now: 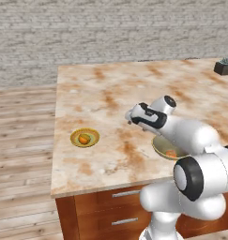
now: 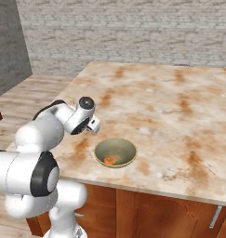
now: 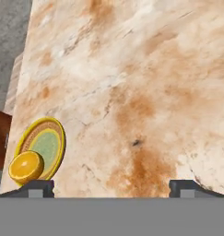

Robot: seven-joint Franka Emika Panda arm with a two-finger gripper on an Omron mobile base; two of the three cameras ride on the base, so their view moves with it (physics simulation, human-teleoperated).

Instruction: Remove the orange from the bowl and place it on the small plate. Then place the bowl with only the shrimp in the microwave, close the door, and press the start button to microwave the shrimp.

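The orange [image 1: 84,138] [image 3: 26,167] lies on the small yellow plate [image 1: 92,133] [image 3: 48,143] near the counter's left front. A greenish bowl [image 1: 161,147] [image 2: 126,148] holding the orange-pink shrimp [image 2: 111,160] [image 1: 171,153] stands near the front edge, partly behind my arm in the left base view. My gripper [image 1: 130,116] [image 2: 94,124] [image 3: 112,188] hovers over the bare marble between plate and bowl, open, with nothing between its fingertips [image 3: 37,187]. The microwave is out of view.
The marble counter [image 1: 134,89] ends at a left edge close to the plate, with wood floor below. Drawers with metal handles [image 1: 125,193] sit under the front edge. A dark planter [image 1: 224,67] stands at the far right corner.
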